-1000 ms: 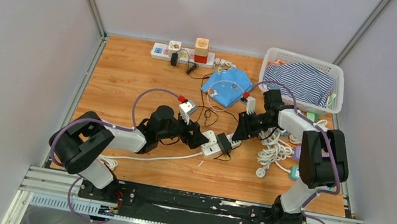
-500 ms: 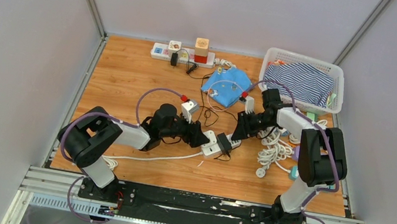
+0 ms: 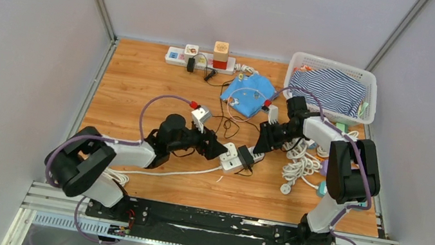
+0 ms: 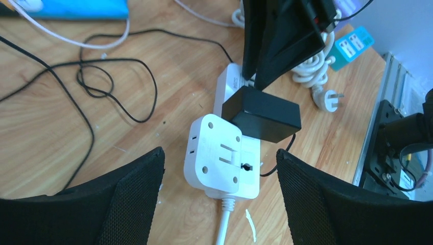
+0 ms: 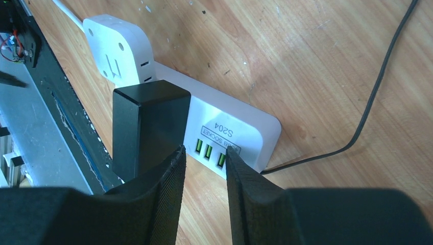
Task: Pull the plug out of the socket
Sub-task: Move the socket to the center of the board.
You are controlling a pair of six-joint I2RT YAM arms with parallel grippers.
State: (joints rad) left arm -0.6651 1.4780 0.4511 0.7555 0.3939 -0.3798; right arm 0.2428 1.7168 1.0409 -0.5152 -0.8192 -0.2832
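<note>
Nearest to me, my left gripper [image 4: 219, 155] lies low over the table [image 3: 135, 91]. Its fingers [image 4: 133, 199] are spread wide and hold nothing. They stand either side of the near end of the white power strip [image 5: 240, 120] without touching it. A white adapter [image 4: 214, 153] sits on that near end, and the strip's white lead runs out from under it towards me.

Just behind the adapter, the black plug [image 4: 263, 115] is on the strip's top face, touching the adapter's far side.

My right gripper [image 5: 205, 158] comes down on the strip from the far right. Its fingers [image 5: 255, 189] stand a narrow gap apart with nothing between them. Through the gap I see the strip's green ports. One finger is right up against the side of the black plug, though I cannot tell whether it presses on it.

Thin black cables [image 4: 117, 87] loop across the wood beyond the strip, and a coiled white cable [image 3: 300, 164] lies to its right. Further back is a blue cloth [image 3: 252, 89]. A white basket [image 3: 334, 65] holding striped fabric [image 3: 330, 90] is in the far right corner. A second strip [image 3: 176, 56] and a wooden block [image 3: 220, 53] sit along the far edge.
</note>
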